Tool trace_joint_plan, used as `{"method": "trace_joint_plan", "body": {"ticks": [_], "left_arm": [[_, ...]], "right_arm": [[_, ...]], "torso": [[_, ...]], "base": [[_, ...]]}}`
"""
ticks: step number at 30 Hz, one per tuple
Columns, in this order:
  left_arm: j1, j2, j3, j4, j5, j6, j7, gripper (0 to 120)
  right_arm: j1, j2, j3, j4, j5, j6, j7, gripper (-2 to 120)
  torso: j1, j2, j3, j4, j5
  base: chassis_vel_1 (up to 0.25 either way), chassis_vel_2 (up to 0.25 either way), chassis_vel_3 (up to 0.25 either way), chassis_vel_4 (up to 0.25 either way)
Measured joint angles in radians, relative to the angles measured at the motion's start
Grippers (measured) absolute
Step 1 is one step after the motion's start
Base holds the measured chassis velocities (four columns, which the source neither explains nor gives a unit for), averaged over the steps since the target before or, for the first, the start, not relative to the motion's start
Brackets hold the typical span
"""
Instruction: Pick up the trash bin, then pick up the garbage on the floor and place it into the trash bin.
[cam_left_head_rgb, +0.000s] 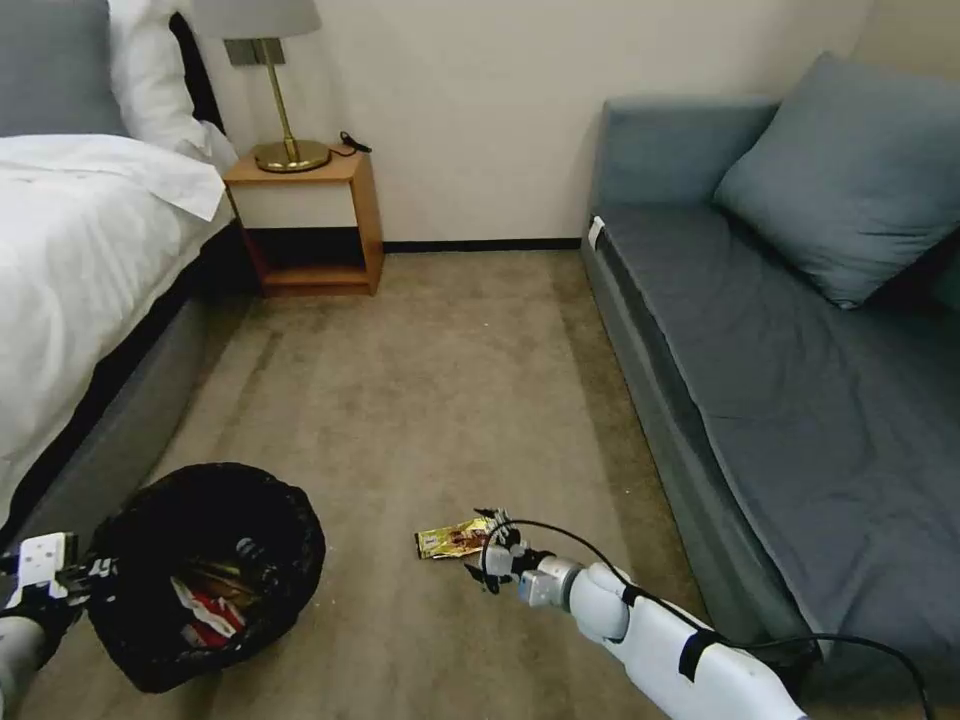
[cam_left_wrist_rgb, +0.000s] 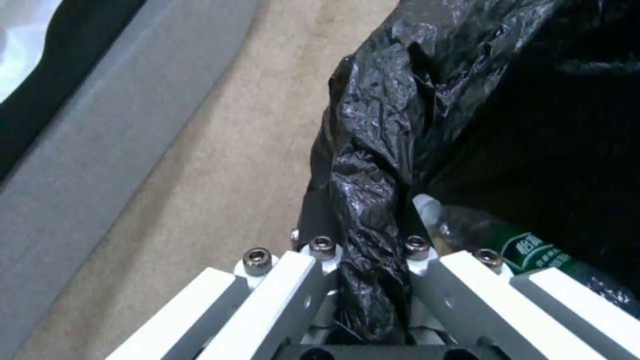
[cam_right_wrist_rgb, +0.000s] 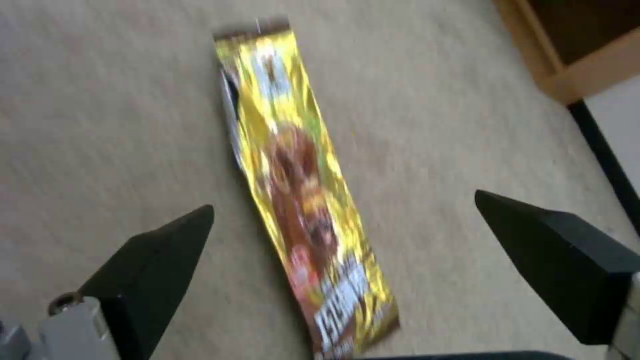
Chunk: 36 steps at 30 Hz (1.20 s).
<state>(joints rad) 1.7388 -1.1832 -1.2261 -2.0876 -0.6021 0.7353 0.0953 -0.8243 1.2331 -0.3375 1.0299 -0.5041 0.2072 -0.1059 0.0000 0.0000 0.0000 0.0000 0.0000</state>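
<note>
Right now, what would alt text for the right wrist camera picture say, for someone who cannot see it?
A gold-brown snack wrapper lies flat on beige carpet, between the two spread black fingers of the right gripper above it. A wooden nightstand corner shows at one edge.
</note>
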Motion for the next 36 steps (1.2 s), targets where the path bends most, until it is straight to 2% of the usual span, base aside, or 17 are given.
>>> {"method": "trace_joint_plan", "body": {"ticks": [9, 13, 15, 17, 21, 22, 25, 27, 28, 31, 34, 36], "left_arm": [[-0.008, -0.003, 0.009, 0.000, 0.000, 0.000, 0.000, 3], [-0.007, -0.004, 0.008, 0.000, 0.000, 0.000, 0.000, 3], [-0.006, -0.004, 0.007, 0.002, 0.000, 0.000, 0.000, 3], [-0.006, -0.004, 0.007, 0.002, 0.000, 0.000, 0.000, 3], [-0.008, -0.003, 0.007, 0.002, 0.000, -0.001, 0.000, 3], [-0.009, -0.003, 0.007, 0.002, 0.000, -0.001, -0.001, 3], [-0.009, -0.003, 0.007, 0.002, 0.000, -0.001, -0.001, 3], [-0.008, -0.003, 0.005, 0.002, -0.002, -0.001, -0.001, 3], [-0.008, -0.003, 0.005, 0.002, -0.002, -0.001, -0.001, 3], [-0.007, -0.003, 0.001, 0.001, -0.003, -0.001, -0.001, 3], [-0.007, -0.003, 0.001, 0.001, -0.003, -0.001, -0.002, 3], [-0.006, -0.005, 0.001, -0.001, -0.004, -0.002, -0.003, 3]], "right_arm": [[0.036, 0.056, 0.006, -0.111, -0.050, -0.005, 0.027, 100], [0.044, 0.084, 0.007, -0.152, -0.062, -0.015, 0.056, 95], [0.052, 0.100, 0.007, -0.173, -0.062, -0.024, 0.062, 84], [0.055, 0.106, 0.006, -0.183, -0.064, -0.025, 0.062, 80], [0.065, 0.120, 0.004, -0.207, -0.071, -0.026, 0.062, 65], [0.067, 0.123, 0.004, -0.213, -0.074, -0.026, 0.062, 59], [0.068, 0.124, 0.003, -0.215, -0.075, -0.026, 0.062, 56], [0.072, 0.128, 0.002, -0.226, -0.082, -0.020, 0.060, 39], [0.072, 0.128, 0.002, -0.226, -0.082, -0.020, 0.060, 39], [0.072, 0.124, 0.000, -0.226, -0.083, -0.014, 0.059, 24], [0.070, 0.118, -0.002, -0.222, -0.083, -0.013, 0.058, 17], [0.063, 0.107, -0.005, -0.221, -0.080, -0.005, 0.055, 7]], "torso": [[0.000, 0.000, 0.000, 0.0000, -0.0002], [0.000, 0.000, 0.000, 0.0000, 0.0000], [0.000, 0.000, 0.000, 0.0001, -0.0001], [0.000, 0.000, 0.000, 0.0001, -0.0001], [0.000, 0.000, 0.000, 0.0000, -0.0001], [0.000, 0.000, 0.000, 0.0000, -0.0001], [0.000, 0.000, 0.000, 0.0000, -0.0001], [0.000, 0.000, 0.000, 0.0001, -0.0001], [0.000, 0.000, 0.000, 0.0001, -0.0001], [0.000, 0.000, 0.000, 0.0001, 0.0000], [0.000, 0.000, 0.000, 0.0001, 0.0000], [0.000, 0.000, 0.000, -0.0001, 0.0000]], "base": [[0.000, 0.000, 0.000, 0.000], [0.000, 0.000, 0.000, 0.000], [0.000, 0.000, 0.000, 0.000], [0.000, 0.000, 0.000, 0.000], [0.000, 0.000, 0.000, 0.000], [0.000, 0.000, 0.000, 0.000], [0.000, 0.000, 0.000, 0.000], [0.000, 0.000, 0.000, 0.000], [0.000, 0.000, 0.000, 0.000], [0.000, 0.000, 0.000, 0.000], [0.000, 0.000, 0.000, 0.000], [0.000, 0.000, 0.000, 0.000]]}}
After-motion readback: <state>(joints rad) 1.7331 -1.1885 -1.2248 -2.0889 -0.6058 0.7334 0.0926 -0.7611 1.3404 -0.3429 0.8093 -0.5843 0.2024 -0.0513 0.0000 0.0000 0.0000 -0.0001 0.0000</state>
